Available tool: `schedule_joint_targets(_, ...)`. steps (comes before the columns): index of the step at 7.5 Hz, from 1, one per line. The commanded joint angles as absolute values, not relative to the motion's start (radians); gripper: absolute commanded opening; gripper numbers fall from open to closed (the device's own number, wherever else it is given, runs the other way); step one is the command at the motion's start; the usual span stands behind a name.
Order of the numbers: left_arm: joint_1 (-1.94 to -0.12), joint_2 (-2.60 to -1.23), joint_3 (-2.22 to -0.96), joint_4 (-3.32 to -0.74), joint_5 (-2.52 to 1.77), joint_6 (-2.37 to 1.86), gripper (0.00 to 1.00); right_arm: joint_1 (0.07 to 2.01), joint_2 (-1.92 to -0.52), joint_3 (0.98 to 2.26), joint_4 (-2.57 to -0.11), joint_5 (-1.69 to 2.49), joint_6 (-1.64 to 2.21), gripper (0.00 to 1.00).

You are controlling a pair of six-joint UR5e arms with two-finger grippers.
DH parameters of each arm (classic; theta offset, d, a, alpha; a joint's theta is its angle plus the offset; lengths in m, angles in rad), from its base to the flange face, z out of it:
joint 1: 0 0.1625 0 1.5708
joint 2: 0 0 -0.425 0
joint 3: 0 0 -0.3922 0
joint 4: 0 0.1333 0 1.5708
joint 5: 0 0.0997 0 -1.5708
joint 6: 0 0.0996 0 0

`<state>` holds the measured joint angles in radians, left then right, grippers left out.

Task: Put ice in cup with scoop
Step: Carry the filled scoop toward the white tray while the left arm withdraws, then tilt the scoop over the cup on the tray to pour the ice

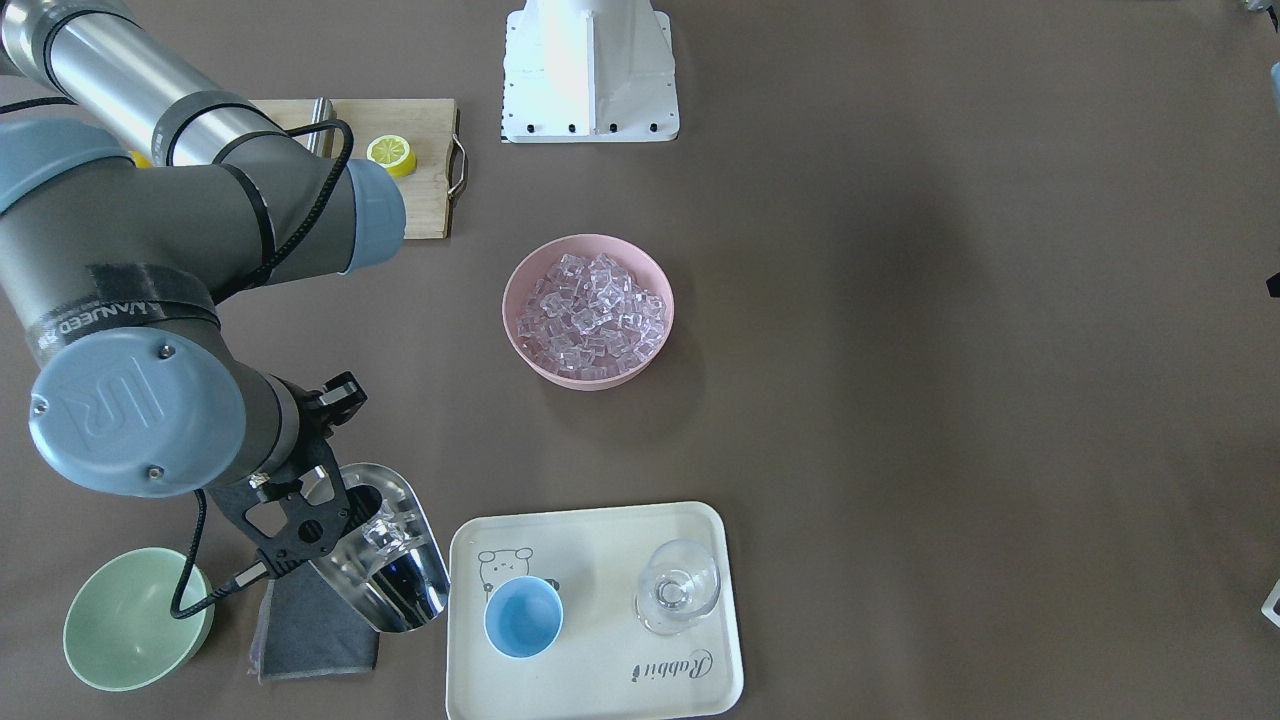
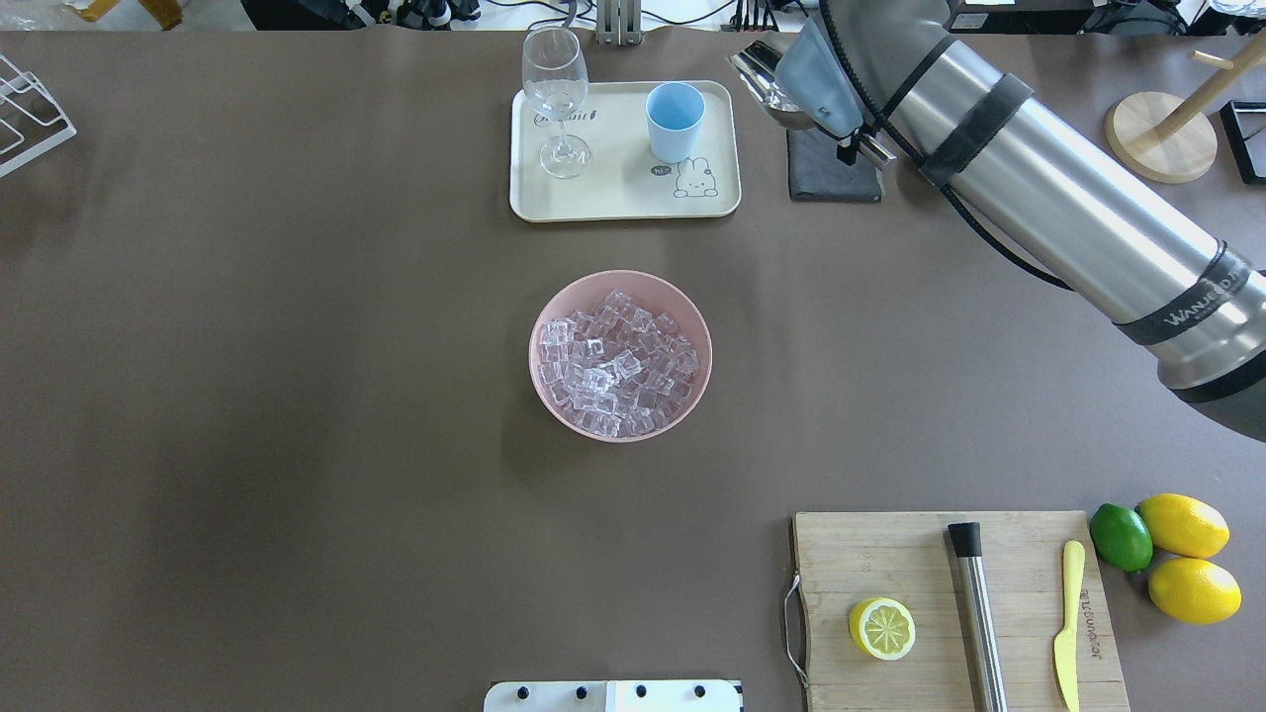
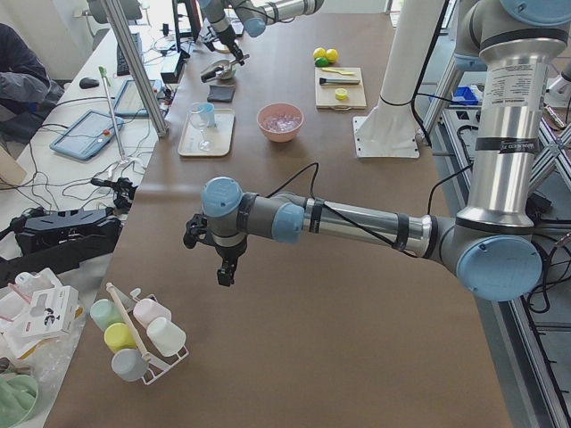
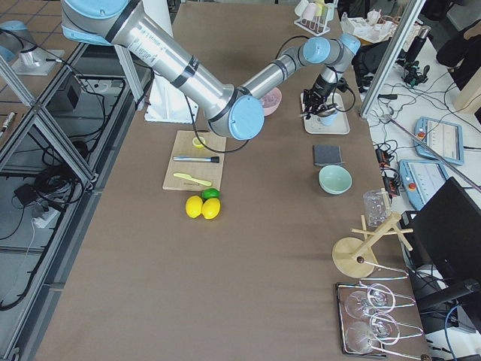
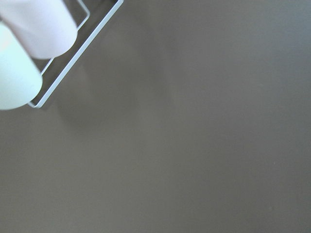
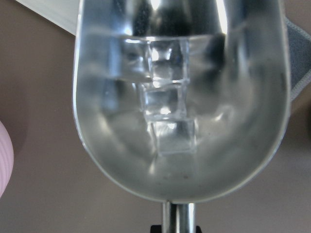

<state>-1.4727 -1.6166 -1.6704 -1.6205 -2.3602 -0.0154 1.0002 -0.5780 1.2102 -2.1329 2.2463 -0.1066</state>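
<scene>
My right gripper is shut on the handle of the shiny steel scoop. It holds the scoop in the air over a dark cloth, just beside the tray. The right wrist view shows a few clear ice cubes lying in the scoop's trough. The light-blue cup stands upright and empty on the tray, a short way from the scoop's open end. A heap of ice fills the pink bowl at mid-table. My left gripper hangs over the table's far left part; it is wide open.
A clear stemmed glass stands on the tray beside the cup. A pale green bowl sits beyond the cloth. A cutting board holds a lemon half, a steel rod and a knife. A cup rack is under the left wrist.
</scene>
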Motion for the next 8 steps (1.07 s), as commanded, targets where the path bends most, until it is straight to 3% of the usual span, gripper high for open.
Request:
schedule_joint_targets(1,-1.534,-1.545,-1.663,-1.626,-2.364,-0.018,0.98,0.968,-0.482,1.083,-2.193,2.229,-0.112,0.0)
schedule_joint_targets(8,-1.526,-1.531,-1.638,-1.618,-2.358,-0.028,0.98,0.945,-0.315,0.849,-2.301,2.217,-0.166,0.0)
